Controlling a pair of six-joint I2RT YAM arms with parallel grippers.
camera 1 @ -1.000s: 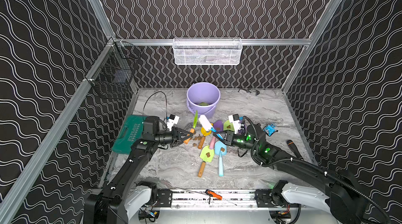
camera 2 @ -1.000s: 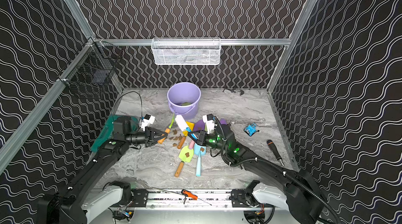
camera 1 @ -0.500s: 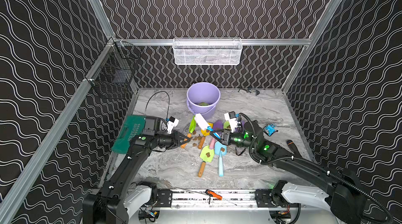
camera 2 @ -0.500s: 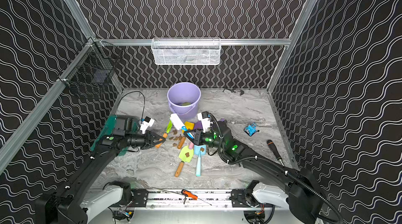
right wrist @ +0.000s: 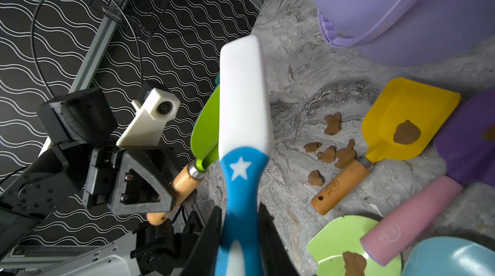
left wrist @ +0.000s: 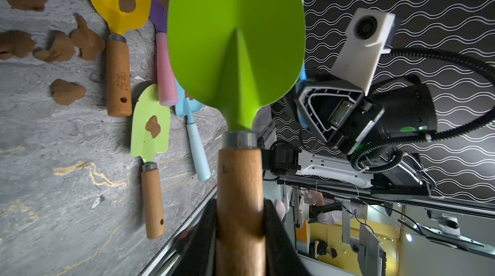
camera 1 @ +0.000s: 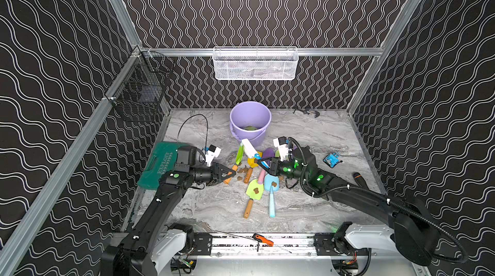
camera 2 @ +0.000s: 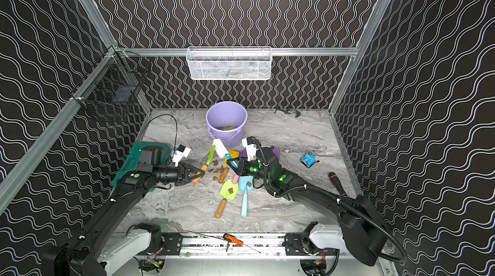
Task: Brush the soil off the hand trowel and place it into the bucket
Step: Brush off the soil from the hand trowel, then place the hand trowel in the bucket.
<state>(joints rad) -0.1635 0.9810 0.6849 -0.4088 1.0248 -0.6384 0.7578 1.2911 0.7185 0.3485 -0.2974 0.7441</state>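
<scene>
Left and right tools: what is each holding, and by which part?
Left tool grips the bright green pointed trowel by its wooden handle; right tool grips the white-headed plastic brush by its blue handle.

Your bucket [camera 1: 254, 139] stands at the back of the table [camera 1: 214, 207], centred. Just before it hangs the held trowel [camera 1: 239, 154], with the brush [camera 1: 249, 148] just beside it on the right. The soil clumps [camera 1: 242, 171] lie on the table just before these, and six more trowels [camera 1: 255, 190] lie right of and before the clumps.
</scene>
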